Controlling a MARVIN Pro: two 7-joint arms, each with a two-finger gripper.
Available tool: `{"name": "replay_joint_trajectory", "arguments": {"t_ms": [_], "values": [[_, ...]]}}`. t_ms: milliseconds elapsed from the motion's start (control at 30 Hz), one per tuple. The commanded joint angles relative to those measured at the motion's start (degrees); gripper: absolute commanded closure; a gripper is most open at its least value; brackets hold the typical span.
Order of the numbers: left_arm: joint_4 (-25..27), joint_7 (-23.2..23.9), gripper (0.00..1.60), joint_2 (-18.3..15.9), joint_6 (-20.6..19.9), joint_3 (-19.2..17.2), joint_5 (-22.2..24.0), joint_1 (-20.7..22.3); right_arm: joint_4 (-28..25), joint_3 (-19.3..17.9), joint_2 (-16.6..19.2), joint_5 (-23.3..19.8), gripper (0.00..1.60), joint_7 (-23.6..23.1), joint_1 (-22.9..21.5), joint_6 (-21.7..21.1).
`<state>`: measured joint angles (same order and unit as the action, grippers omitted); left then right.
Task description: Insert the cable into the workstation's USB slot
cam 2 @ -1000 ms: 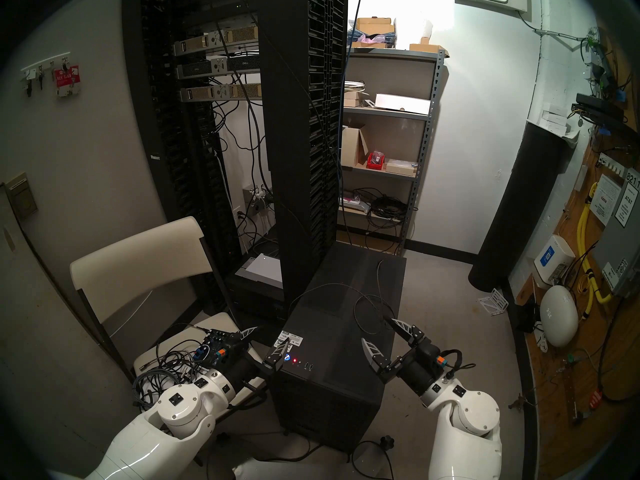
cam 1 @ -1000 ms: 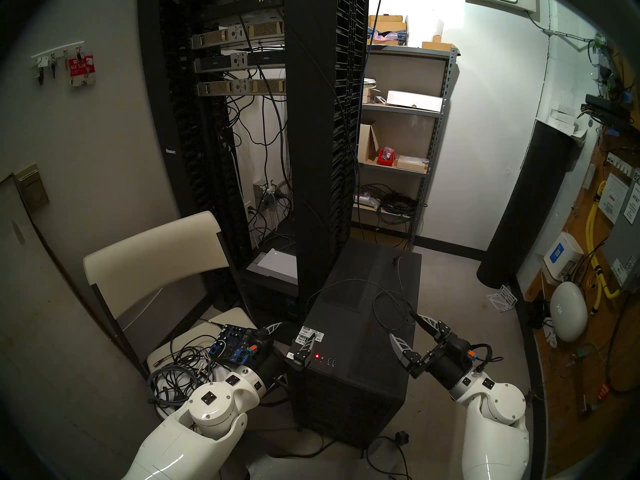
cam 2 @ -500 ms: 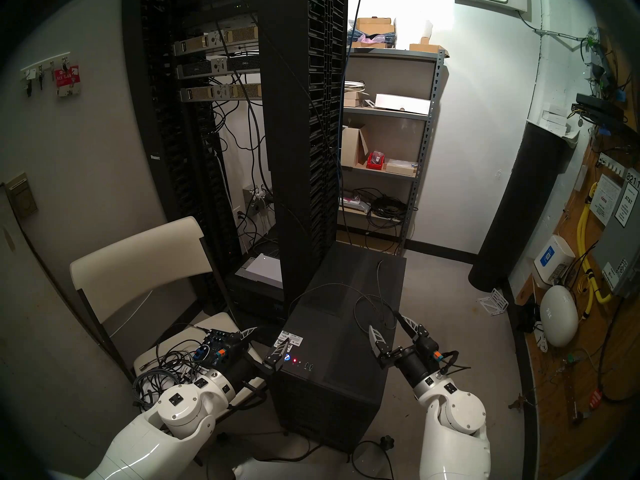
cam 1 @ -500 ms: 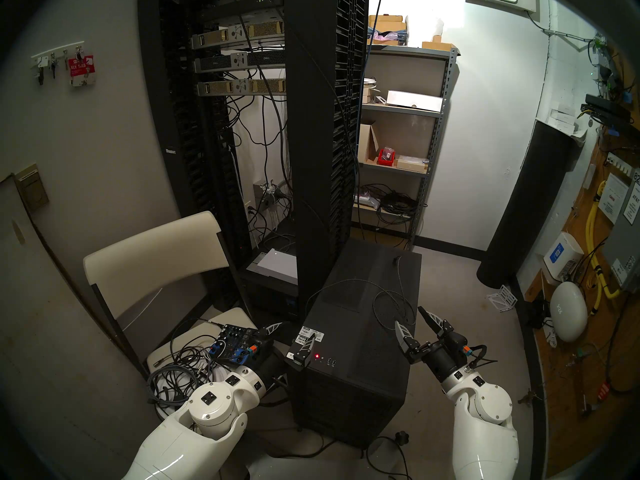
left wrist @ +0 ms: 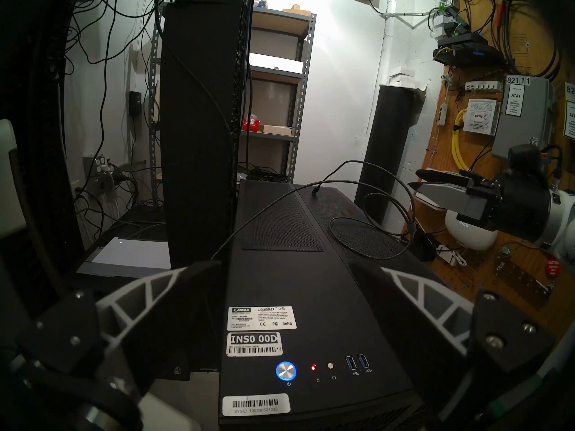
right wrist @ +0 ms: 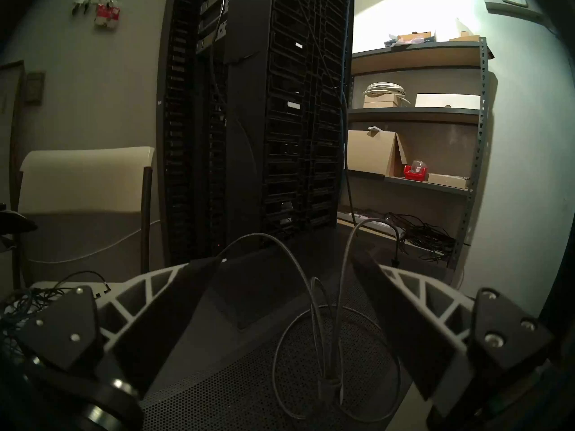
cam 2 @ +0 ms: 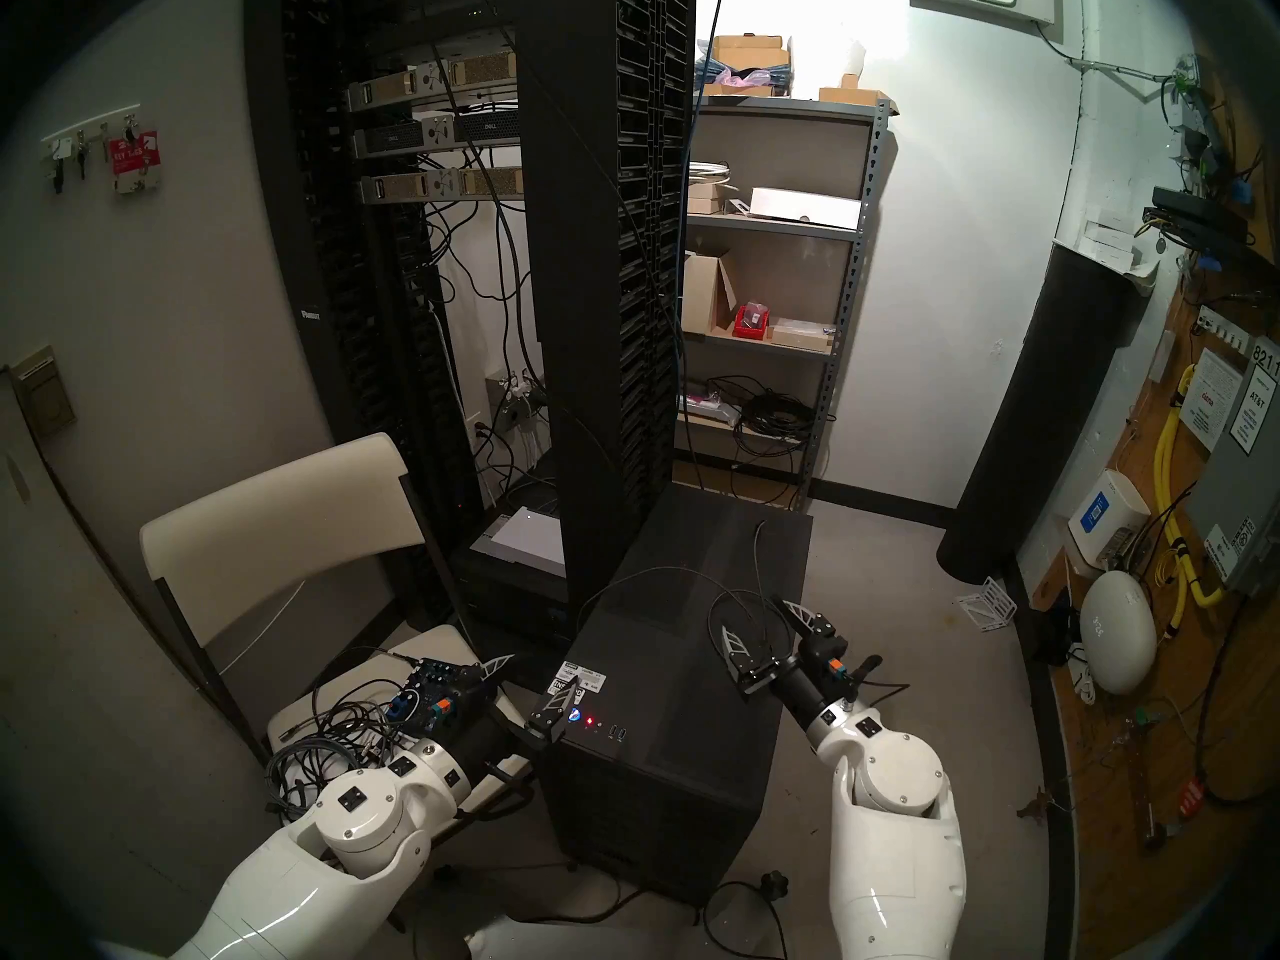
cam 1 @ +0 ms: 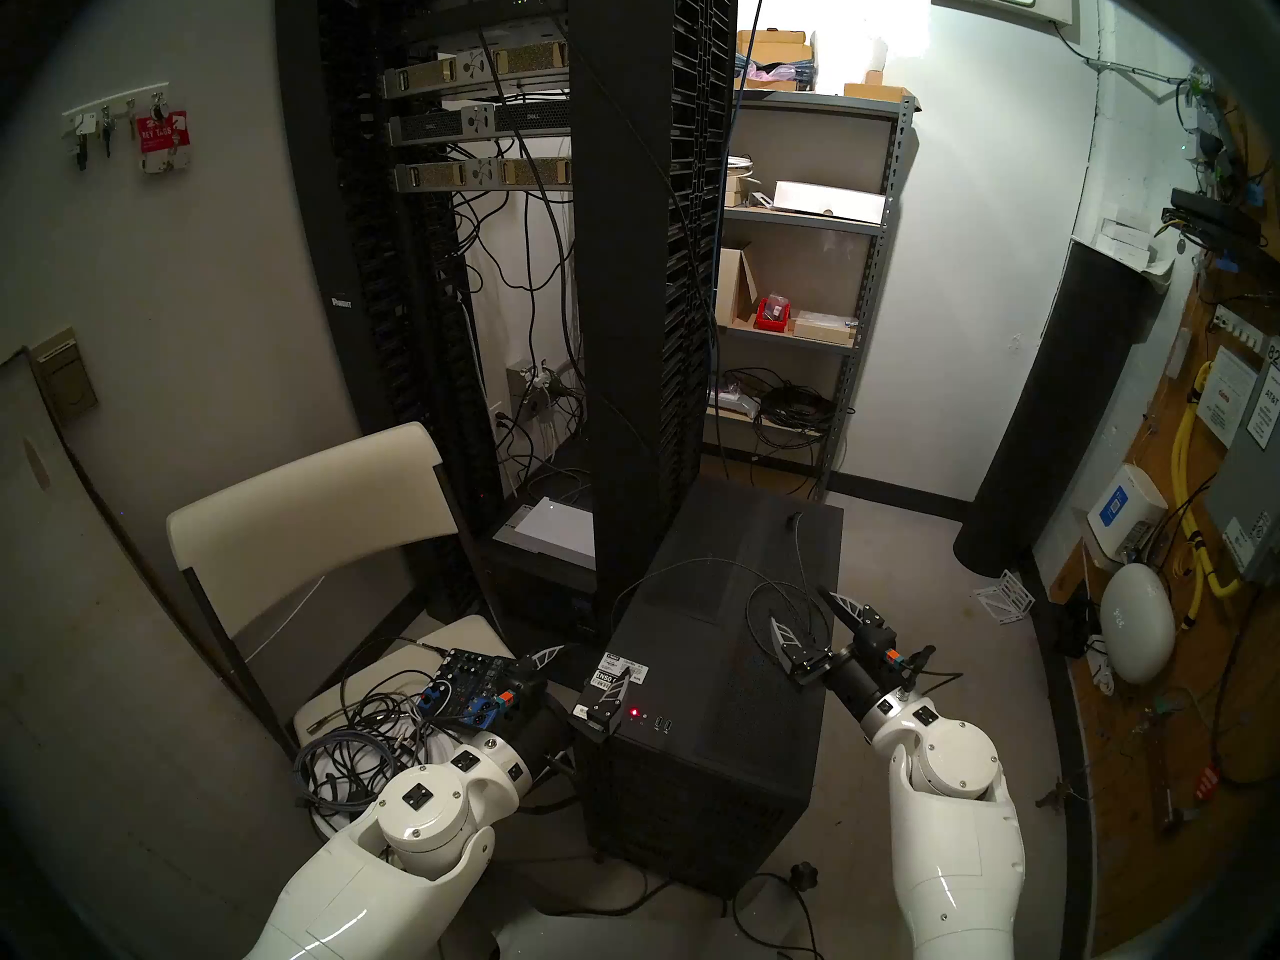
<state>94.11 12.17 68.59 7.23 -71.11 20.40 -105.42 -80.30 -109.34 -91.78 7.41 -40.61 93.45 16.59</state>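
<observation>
Moved in over the right edge of the workstation [cam 1: 699,695] top since a second ago: right gripper [cam 1: 807,616], fingers spread wide, straddling the cable [cam 1: 776,591] loop without touching it.

Nothing gripped, nothing plugged yet. Lying loose across the workstation top toward its far right corner, with the plug [left wrist: 315,191] resting near the far edge; both USB ports [left wrist: 357,362] at the near front edge standing empty. Parked by the near left corner, unmoved, with fingers also apart and empty: left gripper [cam 1: 589,668]. Left to do, by the look of it: close on the cable, carry the plug to a port, push it home.
</observation>
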Motion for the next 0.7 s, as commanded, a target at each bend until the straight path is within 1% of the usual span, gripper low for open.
{"name": "replay_joint_trajectory", "arguments": {"t_ms": [0, 33, 133, 267, 333, 500, 600, 667], "values": [[0.9, 0.1, 0.0, 0.0, 0.2, 0.0, 0.0, 0.1, 1.4, 0.2, 1.3, 0.2, 0.0, 2.9, -5.5, -2.2], [0.9, 0.1, 0.0, 0.0, 0.1, 0.0, 0.0, 0.1, 1.9, -0.6, 1.2, 0.6, 0.0, 2.1, -6.3, -2.3], [1.0, 0.1, 0.0, 0.0, 0.1, 0.0, 0.0, 0.1, 1.1, -1.4, 1.1, -0.3, 0.0, 2.2, -5.7, -3.9], [1.0, 0.0, 0.0, 0.0, 0.1, 0.0, 0.0, 0.0, -1.6, -2.7, 0.0, -2.4, 0.0, 0.9, -3.4, -7.5], [1.0, 0.0, 0.0, 0.0, 0.1, 0.0, 0.0, 0.0, -2.5, -2.7, -0.2, -2.2, 0.0, 0.6, -2.5, -9.5], [1.1, 0.0, 0.0, 0.0, 0.1, 0.0, -0.1, 0.0, -2.0, -2.9, -0.5, -1.4, 0.0, 1.2, -2.4, -10.4], [1.0, 0.0, 0.0, 0.0, 0.1, 0.0, 0.0, 0.0, -2.2, -2.9, -0.9, -2.4, 0.0, 0.1, -2.8, -11.2], [1.0, 0.0, 0.0, 0.0, 0.1, 0.0, 0.0, 0.0, -2.8, -2.9, -1.2, -2.1, 0.0, 0.2, -2.7, -11.6]]}}
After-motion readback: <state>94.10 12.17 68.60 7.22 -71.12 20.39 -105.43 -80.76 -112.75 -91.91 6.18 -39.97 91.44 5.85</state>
